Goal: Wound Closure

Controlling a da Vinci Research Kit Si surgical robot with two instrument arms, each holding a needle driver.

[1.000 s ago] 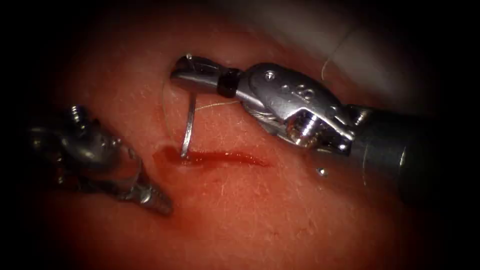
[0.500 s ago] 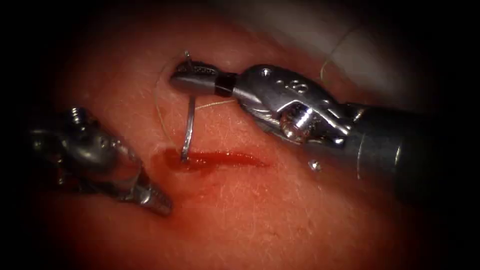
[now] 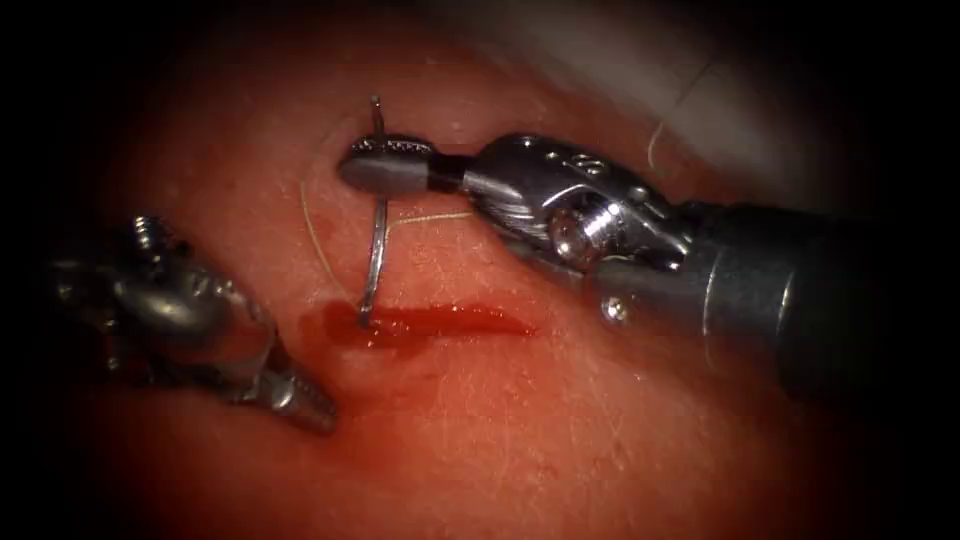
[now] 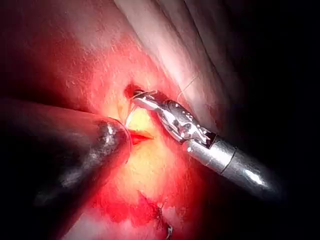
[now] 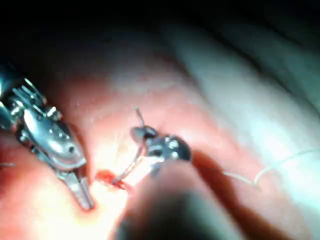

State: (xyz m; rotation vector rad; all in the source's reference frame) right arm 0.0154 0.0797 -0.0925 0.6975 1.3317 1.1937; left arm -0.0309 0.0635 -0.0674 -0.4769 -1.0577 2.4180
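— Right tool?
— Clenched on the needle, near its blunt end; a short stub stands above the jaws. Over the last second the wrist has rolled and the stub has risen, while the tip has stayed at the left end of the cut.
— Is the needle in the tissue?
— Its tip sits in the red fluid at the cut's edge; how deep, I cannot tell. My guess is the bite is barely begun.
— Thread?
— A pale loop left of the needle, with a strand running under the right tool.
— Left tool?
— Grasping nothing, jaws together, below and left of the cut. It has hardly moved.
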